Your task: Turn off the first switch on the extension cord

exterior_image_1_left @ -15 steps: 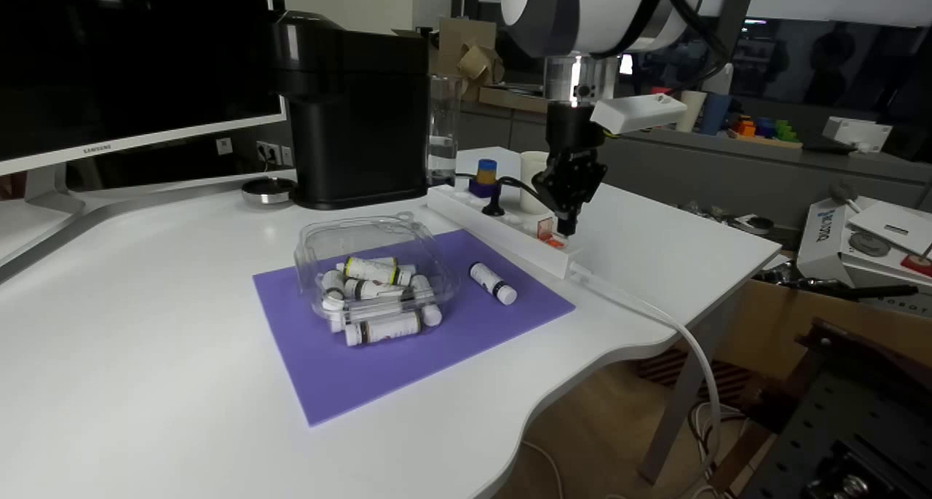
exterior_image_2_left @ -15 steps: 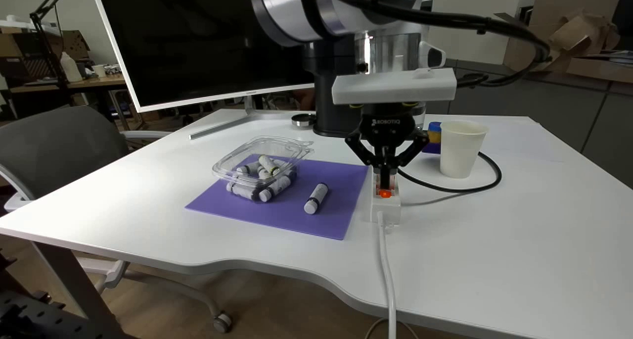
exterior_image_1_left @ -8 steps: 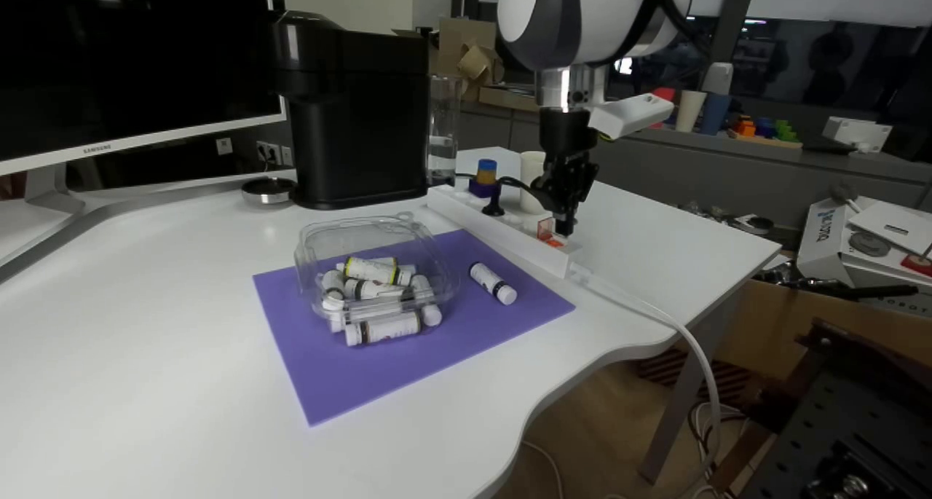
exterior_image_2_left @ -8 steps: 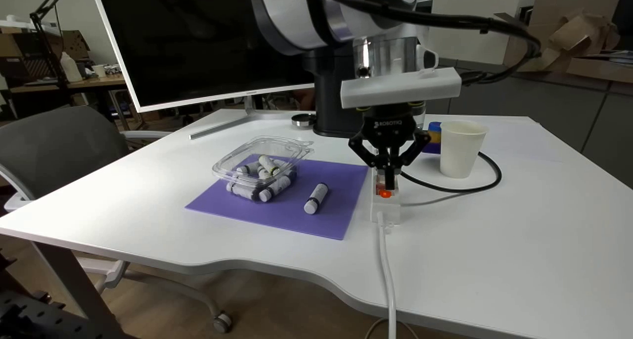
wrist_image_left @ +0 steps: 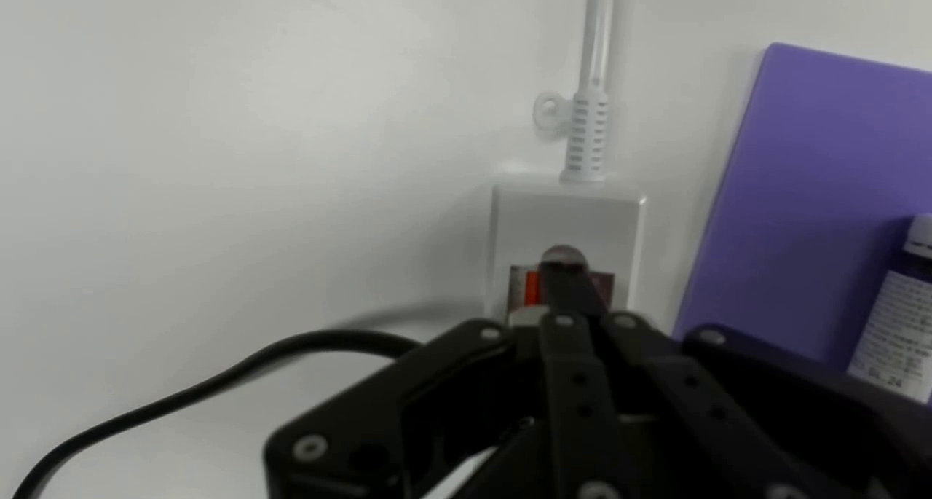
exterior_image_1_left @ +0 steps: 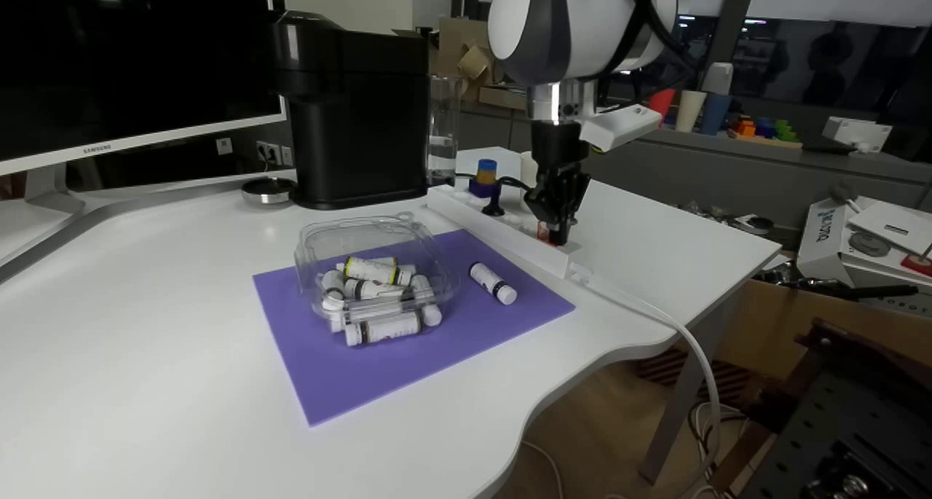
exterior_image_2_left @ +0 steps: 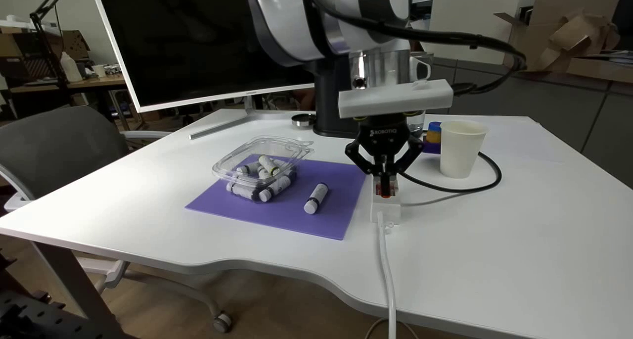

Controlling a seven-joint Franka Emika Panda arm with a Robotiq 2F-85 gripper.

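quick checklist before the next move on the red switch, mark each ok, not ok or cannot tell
1. Claw shut: ok, fingers together.
2. Claw over the red switch: ok, overlapping it in the wrist view.
3. Claw touching the switch: cannot tell.
4. Switch off: cannot tell, the claw partly covers it.
5. Black cable clear of the claw: cannot tell, partly hidden in the wrist view.
6. Loose vial out of the way: ok, apart on the purple mat.
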